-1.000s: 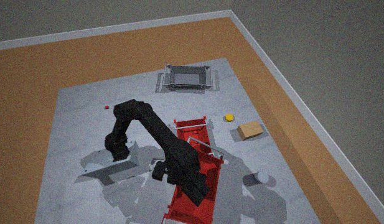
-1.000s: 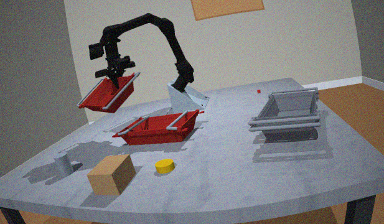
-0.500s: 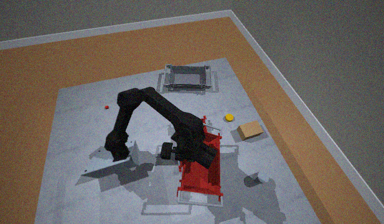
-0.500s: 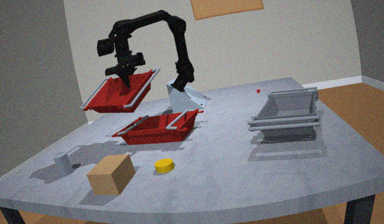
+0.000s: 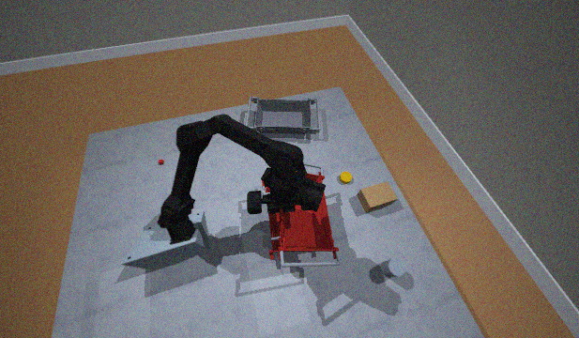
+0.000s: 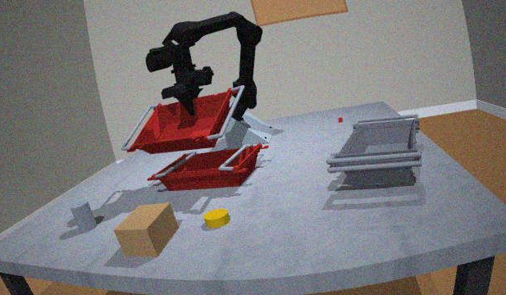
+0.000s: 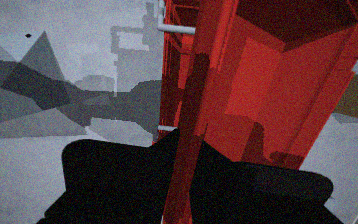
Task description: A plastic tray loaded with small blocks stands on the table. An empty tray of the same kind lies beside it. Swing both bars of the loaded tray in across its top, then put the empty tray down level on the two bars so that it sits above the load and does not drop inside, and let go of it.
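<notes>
My claw (image 6: 192, 114) (image 7: 182, 134) is shut on a side wall of the empty tray (image 5: 307, 231) (image 6: 203, 138) (image 7: 280, 95), held up w/ a tilt. Loaded tray (image 6: 207, 180) sits below it on the table; its bars (image 6: 176, 165) (image 6: 240, 157) look swung in, so that part's prob. done. Left: line up, level, lower onto bars, let go.

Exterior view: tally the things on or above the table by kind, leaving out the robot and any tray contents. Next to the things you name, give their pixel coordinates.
Trays: 3 (held red tray (image 5: 308, 230) (image 6: 187, 127) (image 7: 280, 95), lower red tray (image 5: 321, 177) (image 6: 207, 180) (image 7: 166, 90), grey tray (image 5: 281, 104) (image 6: 376, 179))
Wooden box (image 5: 377, 196) (image 6: 146, 229) (image 7: 356, 95): 1
Yellow disc (image 5: 345, 177) (image 6: 216, 219): 1
Grey cylinder (image 5: 398, 268) (image 6: 84, 217): 1
Small red cube (image 5: 160, 161) (image 6: 340, 120): 1
Total: 7
</notes>
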Available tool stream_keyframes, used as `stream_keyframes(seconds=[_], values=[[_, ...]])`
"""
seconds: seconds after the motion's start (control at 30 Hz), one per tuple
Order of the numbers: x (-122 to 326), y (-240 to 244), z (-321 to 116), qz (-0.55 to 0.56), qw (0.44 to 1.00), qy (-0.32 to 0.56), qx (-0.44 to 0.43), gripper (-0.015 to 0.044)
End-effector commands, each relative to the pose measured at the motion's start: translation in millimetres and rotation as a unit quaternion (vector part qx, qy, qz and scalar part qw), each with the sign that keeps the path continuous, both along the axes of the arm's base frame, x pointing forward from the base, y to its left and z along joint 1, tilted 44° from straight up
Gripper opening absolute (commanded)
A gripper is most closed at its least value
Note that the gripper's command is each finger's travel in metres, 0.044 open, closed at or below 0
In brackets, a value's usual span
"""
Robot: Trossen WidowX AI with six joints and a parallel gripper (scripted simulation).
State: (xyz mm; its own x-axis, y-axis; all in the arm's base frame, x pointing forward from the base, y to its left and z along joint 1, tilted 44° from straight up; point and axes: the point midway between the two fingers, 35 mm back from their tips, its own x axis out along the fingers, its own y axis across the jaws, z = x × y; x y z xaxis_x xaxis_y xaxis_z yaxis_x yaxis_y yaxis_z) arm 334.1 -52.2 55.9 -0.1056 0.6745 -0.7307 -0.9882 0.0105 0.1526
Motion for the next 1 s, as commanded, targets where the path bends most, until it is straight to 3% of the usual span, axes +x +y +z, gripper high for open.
stream_keyframes(seconds=[0.0, 0.97], values=[[2.9, 16.0, 18.3, 0.011, 1.000, -0.026, 0.008, 0.0000], [2.9, 19.3, 20.3, 0.014, 0.999, -0.029, 0.010, 0.0000]])
